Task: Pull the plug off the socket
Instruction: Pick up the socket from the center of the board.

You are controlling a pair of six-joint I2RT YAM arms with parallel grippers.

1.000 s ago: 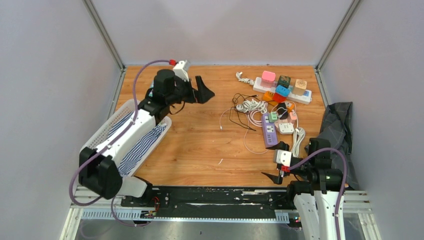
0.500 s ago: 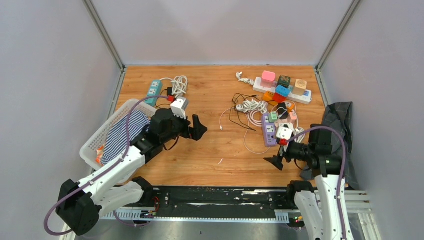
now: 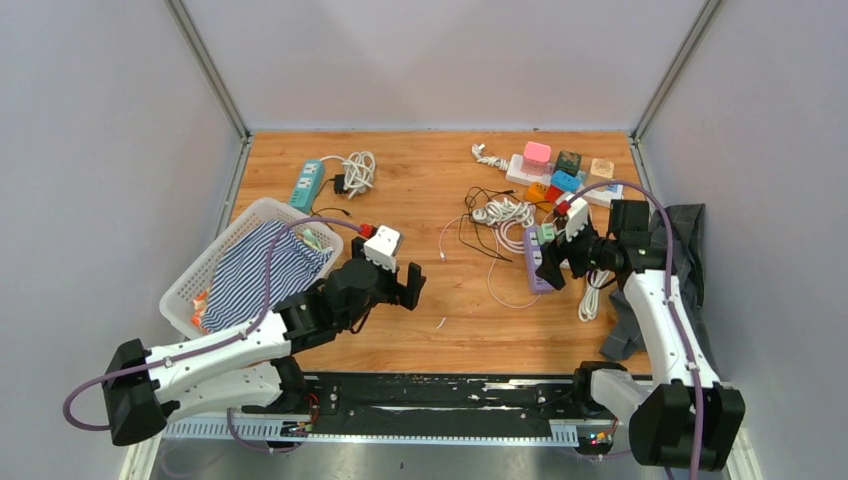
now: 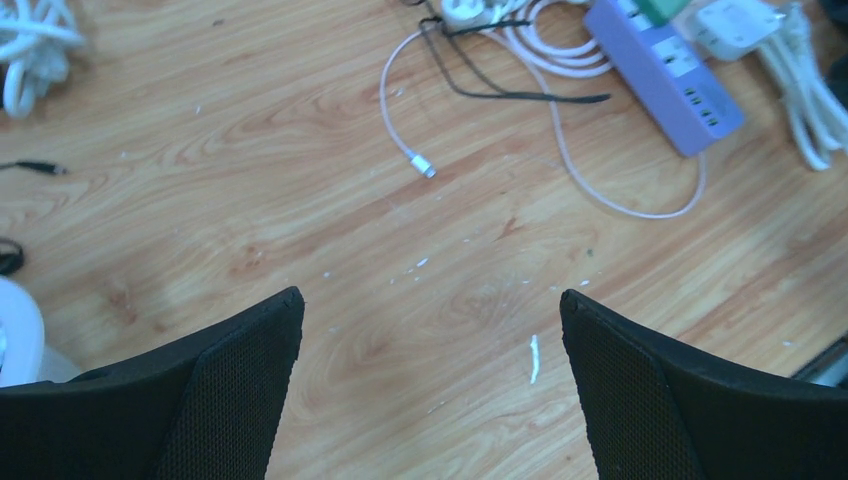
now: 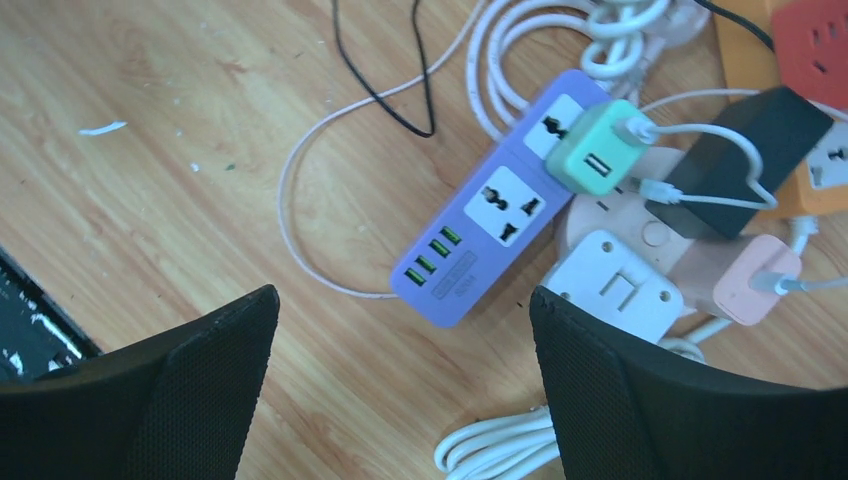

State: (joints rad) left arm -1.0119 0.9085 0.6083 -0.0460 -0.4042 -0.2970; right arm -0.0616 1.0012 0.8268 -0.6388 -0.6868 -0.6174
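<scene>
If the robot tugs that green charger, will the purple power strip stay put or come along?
It likely lifts along: the purple power strip seems to lie loose and looks like light plastic. The green charger is a stubby hard block, so it should not bend, though smooth sides may slip. Its thin white cable looks floppy and would trail.

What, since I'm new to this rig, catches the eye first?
A jumble of colourful power strips, plugs and white cables crowds the table's far right. The right arm holds open jaws over a purple power strip carrying a mint-green plug. At left, a white basket holds striped cloth.
</scene>
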